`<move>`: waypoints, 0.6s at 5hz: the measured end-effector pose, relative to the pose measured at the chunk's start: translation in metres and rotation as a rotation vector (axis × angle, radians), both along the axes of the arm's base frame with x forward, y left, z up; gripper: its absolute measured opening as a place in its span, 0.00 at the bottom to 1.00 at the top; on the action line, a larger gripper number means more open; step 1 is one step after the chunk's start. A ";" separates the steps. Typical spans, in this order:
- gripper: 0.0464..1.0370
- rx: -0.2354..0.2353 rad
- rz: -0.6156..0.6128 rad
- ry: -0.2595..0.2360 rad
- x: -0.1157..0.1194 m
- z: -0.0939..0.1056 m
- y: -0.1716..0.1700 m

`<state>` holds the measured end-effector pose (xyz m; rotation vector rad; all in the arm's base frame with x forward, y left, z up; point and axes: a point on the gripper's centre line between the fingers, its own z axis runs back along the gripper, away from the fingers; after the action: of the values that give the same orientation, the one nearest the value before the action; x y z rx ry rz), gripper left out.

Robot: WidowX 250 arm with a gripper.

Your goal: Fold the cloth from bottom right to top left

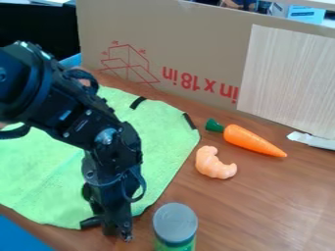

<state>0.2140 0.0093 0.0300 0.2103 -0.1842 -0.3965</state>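
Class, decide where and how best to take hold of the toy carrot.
Grip the toy carrot across its thick orange end, just beyond the green top, probably from directly above: it lies on its side and narrows to a thin tip.

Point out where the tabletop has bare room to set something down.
The widest bare patch of tabletop lies right of the jar, below the carrot. A narrower strip separates the curved orange toy from the cloth. It is crowded where gripper, cloth edge and jar come close together.
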 end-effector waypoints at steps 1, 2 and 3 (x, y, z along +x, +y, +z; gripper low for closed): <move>0.11 -0.024 0.005 -0.004 -0.004 0.009 0.001; 0.02 -0.077 0.024 -0.021 -0.003 0.027 0.005; 0.01 -0.113 0.050 -0.023 0.006 0.044 0.009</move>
<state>0.2199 0.0178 0.0743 0.1077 -0.2232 -0.3328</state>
